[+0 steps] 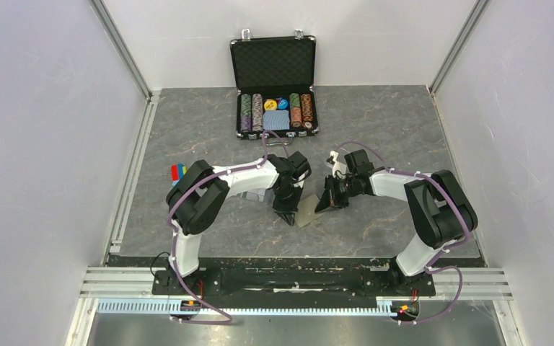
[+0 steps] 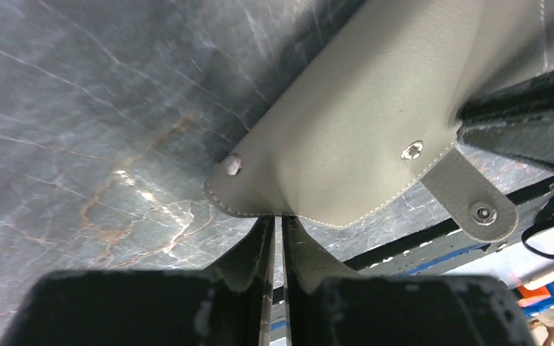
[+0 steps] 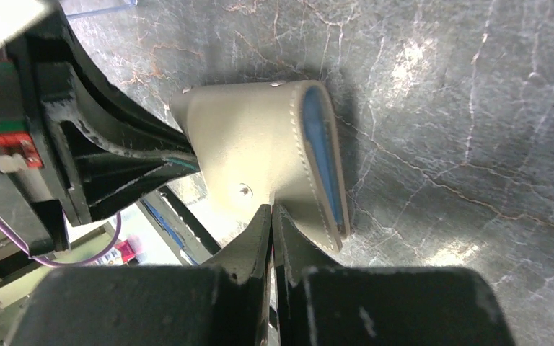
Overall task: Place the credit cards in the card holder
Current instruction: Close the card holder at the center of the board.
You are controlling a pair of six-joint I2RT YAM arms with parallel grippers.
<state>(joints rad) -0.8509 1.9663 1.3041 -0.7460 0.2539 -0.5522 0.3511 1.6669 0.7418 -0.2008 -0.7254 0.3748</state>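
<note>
The left gripper (image 2: 278, 220) is seen with its jaws drawn to a narrow slit, and the stitched edge of the card holder (image 2: 361, 122) is pinched between them. In the right wrist view the right gripper (image 3: 271, 210) is closed the same way on another edge of the holder, just below a small snap stud (image 3: 244, 190); only a hairline gap is left between its fingers.

The holder is held between the two grippers, near the middle of the table (image 1: 404, 130) and in front of both bases. Whether its underside touches the surface cannot be told; a shadow is cast beneath it. Its taupe outer face is turned toward both wrist cameras. Its tab clasp (image 2: 470, 196) hangs past the stitched edge, toward the right gripper's fingers. The holder is parted only slightly, and a thin strip of blue lining (image 3: 322, 148) is shown along the mouth, which faces away from the left gripper.

Bare marbled surface lies around the holder on the far side and to the right. A black case (image 1: 274, 86) with chips stands open well apart at the far edge. A few coloured pieces (image 1: 178, 171) lie beside the left arm's elbow, away from the holder.
</note>
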